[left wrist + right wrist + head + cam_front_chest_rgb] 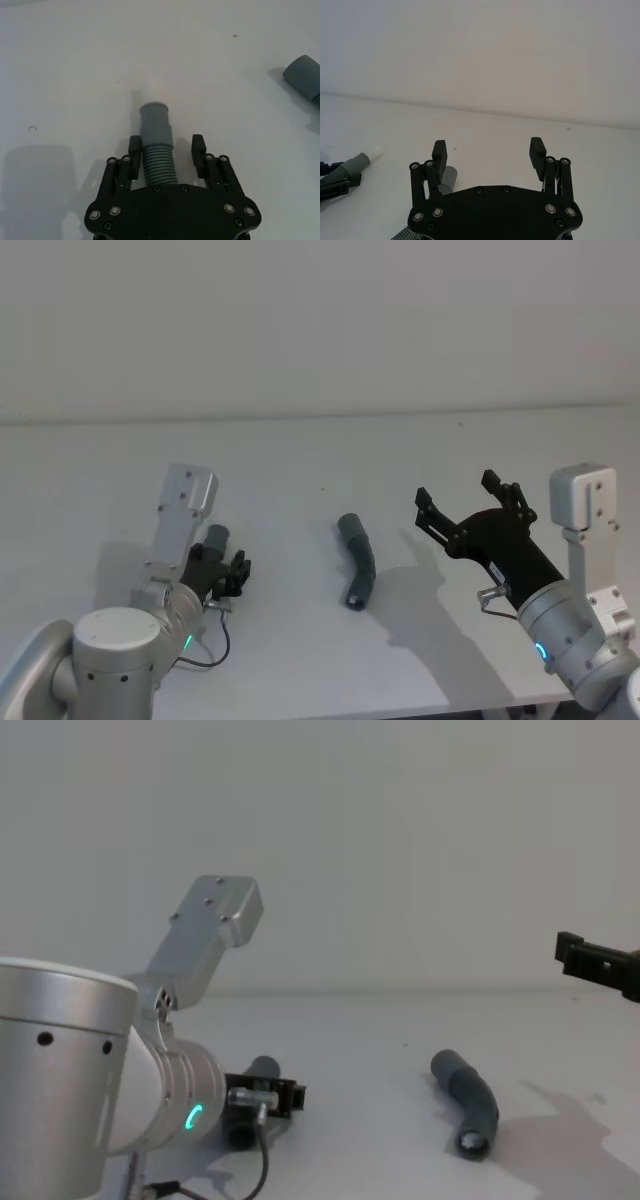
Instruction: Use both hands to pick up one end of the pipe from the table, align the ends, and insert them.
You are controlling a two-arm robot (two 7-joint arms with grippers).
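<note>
Nearest the robot, at about 8 o'clock on the plain, matte white table [300,455], the silver cylindrical left arm [120,645] with its green ring light [187,642] reaches forward. Its black plastic parallel-jaw left gripper [222,565] sits low over the surface. The jaws stand at a middling width around a short, dark grey, bent hose piece [157,155] with a ribbed middle. The left wrist view shows one finger [134,146] against the ribs and a clear gap at the other, so the grip is not closed. The piece's smooth grey cuff [155,117] sticks out past the fingertips towards about 12 o'clock. I cannot tell whether the piece is clear of the table. At about 4 o'clock the silver right arm [565,635] holds the black plastic right gripper [456,490] raised above the table. Its jaws are spread wide with nothing between them, and its shadow falls on the surface below. A little farther out, near the table's middle, the second hose piece [357,560] lies flat. It is dark grey, ribbed and bent like the first, and lies at 3 o'clock from the left gripper, between the two grippers and well apart from both. One smooth end points to 12 o'clock, and the other, its open mouth showing in the chest view, points to 6 o'clock. Beyond it, at 12 o'clock, the table's far edge meets a plain white wall [300,320].
</note>
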